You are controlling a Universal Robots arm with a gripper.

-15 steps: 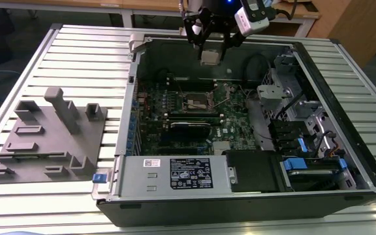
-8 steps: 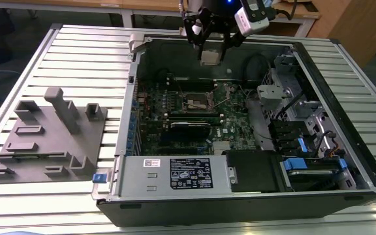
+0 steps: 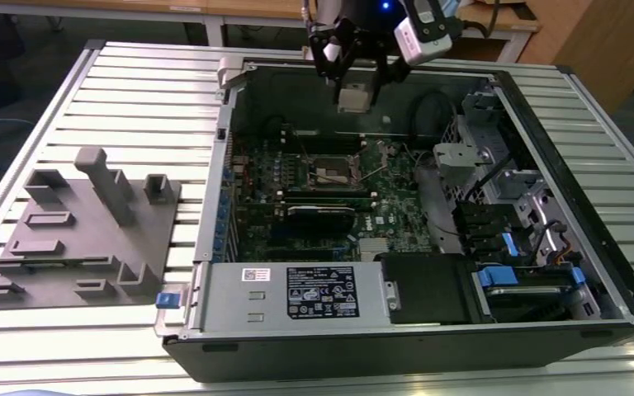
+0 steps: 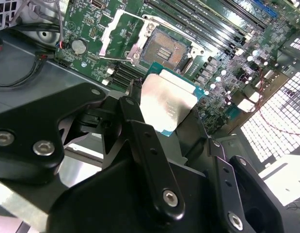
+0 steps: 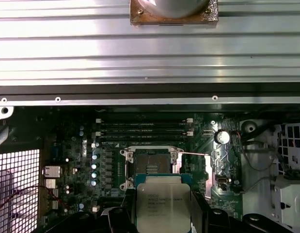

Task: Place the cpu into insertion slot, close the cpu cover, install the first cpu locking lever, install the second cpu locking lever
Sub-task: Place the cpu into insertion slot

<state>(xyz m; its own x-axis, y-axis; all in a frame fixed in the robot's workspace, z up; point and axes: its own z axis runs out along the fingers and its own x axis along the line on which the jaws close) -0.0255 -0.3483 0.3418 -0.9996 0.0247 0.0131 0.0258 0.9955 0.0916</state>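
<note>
**Chip gripped, socket below and just ahead**

Your black metal claw (image 3: pixel 352 92) is clamped on the small, flat, square, silvery-grey metal-topped chip (image 5: pixel 163 204), pinching it by two opposite edges. The small, square, black-rimmed, silver-edged socket (image 5: pixel 150 164) lies well below the claw and a little beyond the chip's leading edge, not straight under it. Chip and socket sides look roughly parallel in the first wrist view. The thin silver metal cover frame (image 4: pixel 111 31) stands swung open beside the socket, leaving its dark centre bare.

In claw (image 4: pixel 165 114), cpu (image 5: pixel 163 206) above insertion slot (image 5: pixel 150 165) on mobo (image 3: pixel 395 216); jig block (image 3: pixel 75 239) at the exterior view's left.
</note>
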